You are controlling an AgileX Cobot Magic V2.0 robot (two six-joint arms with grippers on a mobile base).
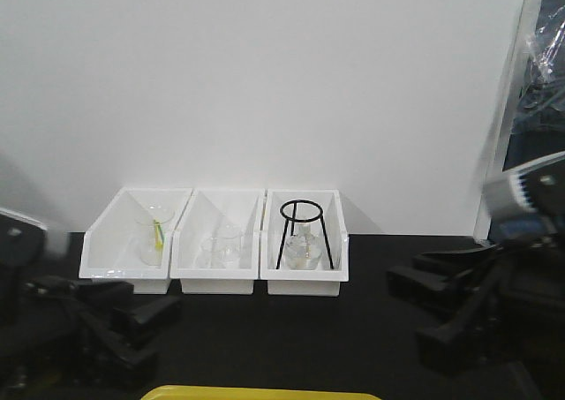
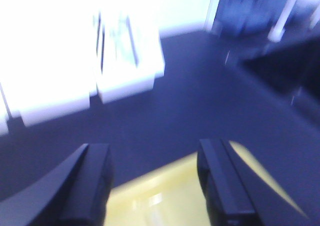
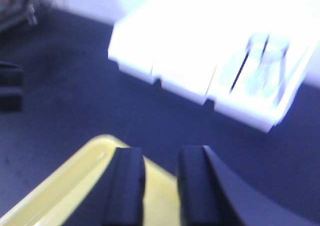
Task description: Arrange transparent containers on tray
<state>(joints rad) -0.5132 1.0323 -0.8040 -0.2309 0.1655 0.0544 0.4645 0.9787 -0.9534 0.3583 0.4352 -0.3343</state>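
- The yellow tray [image 1: 269,392] shows only as a thin strip at the near edge of the black desk [image 1: 353,329] in the front view; nothing can be seen lying on that strip.
- Three white bins stand side by side, touching, at the far edge of the desk against the white wall [image 1: 265,82].
- The left bin [image 1: 132,245] holds a clear beaker [image 1: 155,234] with a yellow-green stick in it.
- The middle bin [image 1: 219,245] holds more clear beakers [image 1: 222,245].
- The right bin [image 1: 305,245] holds a black wire stand [image 1: 304,232] over a clear flask [image 1: 303,250].
- No test tubes can be made out in any view.
- The left gripper [image 2: 155,186] hangs over the far rim of the tray, fingers [image 2: 92,178] spread wide with nothing between them.
- The right gripper [image 3: 161,186] is above the tray's corner, its fingers [image 3: 129,183] set narrow but with a gap, holding nothing.
- Both wrist views are blurred, so finer detail cannot be told.
- In the front view the two arms appear as dark blurred shapes at the left and right sides of the desk.
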